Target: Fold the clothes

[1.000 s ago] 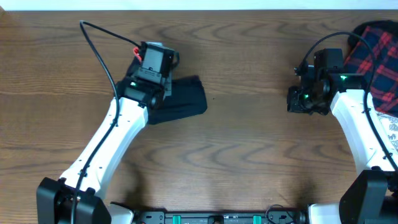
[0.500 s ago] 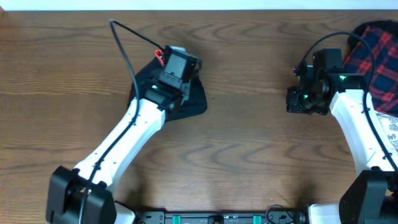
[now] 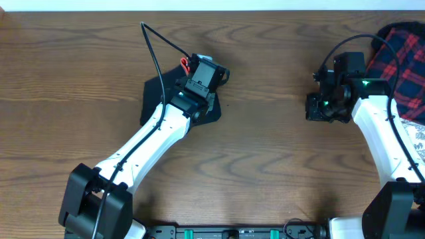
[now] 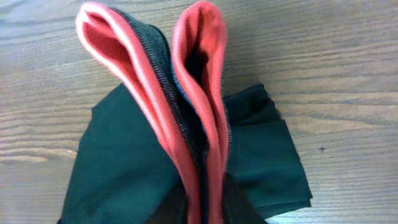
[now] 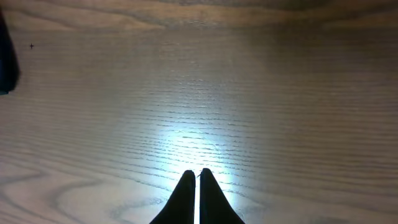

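- The left arm (image 3: 143,143) reaches from the near left corner of the table (image 3: 265,159) in a long slanted line, away and to the right. It is almost straight, and its wrist bends down over the trousers (image 3: 151,99).
- The right arm (image 3: 382,133) comes up from the near right side and bends inward to the left. Its wrist hangs low over bare wood.
- The trousers lie a little left of the table's middle, toward the far side, as a small black folded bundle. Seen from above, the left wrist covers a large part of it.
- In the left wrist view the black fabric lies flat on the wood. The waistband (image 4: 202,74) rises from it toward the camera in two upright loops. They are bright red-orange, with a narrow grey-flecked strip between them.
- The left gripper (image 3: 206,74) is directly above this raised waistband. The band seems to pass between its fingers, but the cloth hides them, so I cannot tell if they pinch it or stand apart.
- The right gripper (image 5: 198,180) is closed: its two dark fingers touch each other along their length and hold nothing. They point at a bright lit patch of the bare table.
- A red-and-black plaid garment (image 3: 405,60) lies at the far right corner, and a white cloth (image 3: 420,141) with dark print shows at the right edge. Both are well apart from the trousers.
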Motion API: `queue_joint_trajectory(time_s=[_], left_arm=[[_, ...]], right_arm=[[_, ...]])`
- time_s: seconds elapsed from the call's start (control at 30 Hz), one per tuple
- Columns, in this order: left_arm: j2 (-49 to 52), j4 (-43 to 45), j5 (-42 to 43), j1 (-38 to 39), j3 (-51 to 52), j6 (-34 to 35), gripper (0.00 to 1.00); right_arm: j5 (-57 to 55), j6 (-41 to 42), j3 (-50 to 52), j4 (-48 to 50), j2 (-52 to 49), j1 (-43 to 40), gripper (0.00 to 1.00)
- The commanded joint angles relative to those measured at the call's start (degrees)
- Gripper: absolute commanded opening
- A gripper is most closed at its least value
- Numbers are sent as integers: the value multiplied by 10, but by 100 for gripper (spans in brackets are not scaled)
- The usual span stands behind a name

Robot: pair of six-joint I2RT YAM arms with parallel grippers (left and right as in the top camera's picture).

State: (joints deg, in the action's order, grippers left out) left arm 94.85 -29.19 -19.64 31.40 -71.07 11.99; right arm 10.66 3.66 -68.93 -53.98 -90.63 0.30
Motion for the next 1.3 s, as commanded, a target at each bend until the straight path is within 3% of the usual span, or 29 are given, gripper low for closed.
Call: queue_joint_trajectory(time_s=[0.0, 0.03, 0.43, 0.57, 0.7, 0.9, 1.1, 1.27], left_arm=[[2, 6, -3, 2, -17, 8, 59], [2, 6, 1, 2, -17, 7, 64], [2, 8, 5, -8, -17, 7, 62], [2, 6, -39, -30, -17, 7, 45], [2, -3, -39, -73, -17, 16, 14], [2, -14, 83, -148, -17, 28, 8], [2, -40, 178, -216, -17, 55, 7], [3, -47, 298, -275, -14, 55, 7]], right_arm=[[3, 0, -7, 0, 2, 6, 4], [3, 0, -7, 1, 2, 6, 4], [3, -1, -7, 0, 2, 6, 4], [79, -79, -7, 8, 2, 24, 3], [172, -141, -7, 50, 2, 75, 1], [152, -131, -7, 179, -1, 183, 1], [113, -52, -7, 294, -39, 255, 2], [173, 36, -7, 384, -117, 286, 1]])
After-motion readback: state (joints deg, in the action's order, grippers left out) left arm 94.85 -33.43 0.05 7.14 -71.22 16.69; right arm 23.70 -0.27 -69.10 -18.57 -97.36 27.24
